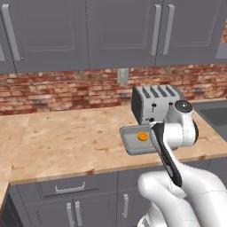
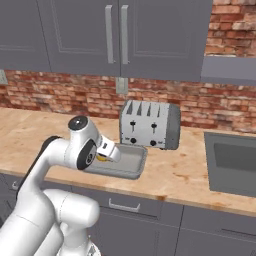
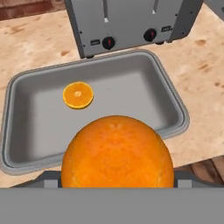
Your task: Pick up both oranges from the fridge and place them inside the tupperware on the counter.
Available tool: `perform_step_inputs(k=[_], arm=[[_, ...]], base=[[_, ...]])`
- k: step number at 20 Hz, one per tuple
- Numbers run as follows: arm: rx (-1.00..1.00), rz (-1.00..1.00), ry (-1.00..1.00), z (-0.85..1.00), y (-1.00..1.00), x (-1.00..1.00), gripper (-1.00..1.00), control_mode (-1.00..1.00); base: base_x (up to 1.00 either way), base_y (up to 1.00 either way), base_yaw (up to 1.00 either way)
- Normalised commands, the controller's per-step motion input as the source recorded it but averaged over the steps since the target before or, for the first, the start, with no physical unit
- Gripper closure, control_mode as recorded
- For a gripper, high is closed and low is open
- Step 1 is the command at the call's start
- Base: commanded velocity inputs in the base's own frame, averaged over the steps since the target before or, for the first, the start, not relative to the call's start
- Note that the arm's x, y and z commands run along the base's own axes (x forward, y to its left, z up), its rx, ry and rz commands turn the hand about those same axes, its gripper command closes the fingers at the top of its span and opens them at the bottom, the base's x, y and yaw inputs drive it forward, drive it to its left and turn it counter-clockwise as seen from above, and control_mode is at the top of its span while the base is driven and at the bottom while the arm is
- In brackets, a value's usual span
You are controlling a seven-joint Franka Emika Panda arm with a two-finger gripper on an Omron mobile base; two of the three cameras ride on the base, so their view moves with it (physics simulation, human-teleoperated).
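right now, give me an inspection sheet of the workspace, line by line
surface: counter, light wood grain, over grey drawers.
job's things: tupperware on the counter in front of the toaster; one orange slice lies inside it; a whole orange sits close at the gripper, above the tupperware's near rim.
clutter: silver toaster just behind the tupperware.
grippers: gripper over the tupperware; fingertips visible on both sides of the whole orange, which is held between them.
cables: nothing seen.
surroundings: brick backsplash with a wall outlet, grey upper cabinets, sink to the right.
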Motion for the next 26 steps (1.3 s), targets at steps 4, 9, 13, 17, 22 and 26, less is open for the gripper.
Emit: perform_step_inputs(k=[4,9,13,17,22,26], arm=[[0.0,0.0,0.03,-0.1,0.0,0.51,1.0,-1.0],[0.0,0.0,0.05,-0.15,0.0,0.39,1.0,-1.0],[0.0,0.0,0.05,-0.25,0.0,0.23,1.0,-1.0],[0.0,0.0,0.01,-0.31,0.0,0.06,1.0,-1.0],[0.0,0.0,0.0,-0.3,0.0,0.16,1.0,-1.0],[0.0,0.0,0.0,-0.24,0.0,0.28,1.0,-1.0]], base=[[0.0,0.0,0.0],[0.0,0.0,0.0],[0.0,0.0,0.0],[0.0,0.0,0.0],[0.0,0.0,0.0],[0.0,0.0,0.0]])
